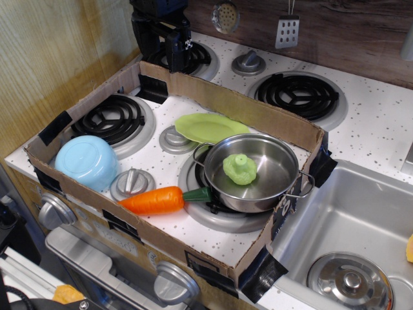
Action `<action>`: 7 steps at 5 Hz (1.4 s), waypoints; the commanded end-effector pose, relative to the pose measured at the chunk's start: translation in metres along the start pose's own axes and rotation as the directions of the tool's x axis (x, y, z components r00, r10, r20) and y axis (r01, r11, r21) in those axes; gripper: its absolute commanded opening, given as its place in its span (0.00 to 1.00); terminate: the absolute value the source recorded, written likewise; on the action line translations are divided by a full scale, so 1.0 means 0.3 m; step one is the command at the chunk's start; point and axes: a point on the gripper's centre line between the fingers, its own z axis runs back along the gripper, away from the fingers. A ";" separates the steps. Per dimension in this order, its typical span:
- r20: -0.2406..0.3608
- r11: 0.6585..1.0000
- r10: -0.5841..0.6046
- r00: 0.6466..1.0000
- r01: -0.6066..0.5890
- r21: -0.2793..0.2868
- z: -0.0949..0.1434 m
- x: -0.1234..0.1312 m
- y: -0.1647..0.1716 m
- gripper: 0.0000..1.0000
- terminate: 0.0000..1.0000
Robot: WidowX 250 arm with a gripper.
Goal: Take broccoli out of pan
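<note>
The broccoli [240,169], a pale lime-green bumpy lump, lies inside the pan [277,187], a shiny steel pot with two wire loop handles that stands on the front right burner. My gripper [166,46] is a black mass at the back, above the far left burner and behind the cardboard wall, well away from the pan. Its fingers point down; the view does not show whether they are open or shut.
A low cardboard wall [245,106] fences the stove top. Inside it are a flat light-green plate [206,126], an upturned light-blue bowl [86,161] and an orange carrot [155,200] touching the pan's left side. A steel sink [361,219] lies at the right.
</note>
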 end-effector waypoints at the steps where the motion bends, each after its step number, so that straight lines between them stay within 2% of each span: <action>1: 0.000 1.000 0.000 1.000 0.000 0.000 0.000 0.000 0.000 1.00 0.00; 2: -0.036 0.996 0.086 0.996 -0.086 0.009 0.063 0.002 -0.020 1.00 0.00; 3: -0.041 0.987 0.151 0.988 -0.148 0.068 0.149 0.001 -0.052 1.00 0.00; 4: -0.009 0.962 0.262 0.965 -0.261 0.082 0.211 -0.009 -0.111 1.00 0.00; 5: 0.088 0.866 0.498 0.863 -0.501 0.011 0.223 -0.045 -0.223 1.00 0.00; 6: 0.119 0.779 0.622 0.774 -0.627 0.007 0.224 -0.051 -0.350 1.00 0.00; 7: 0.088 0.742 0.668 0.739 -0.670 0.001 0.215 -0.049 -0.453 1.00 0.00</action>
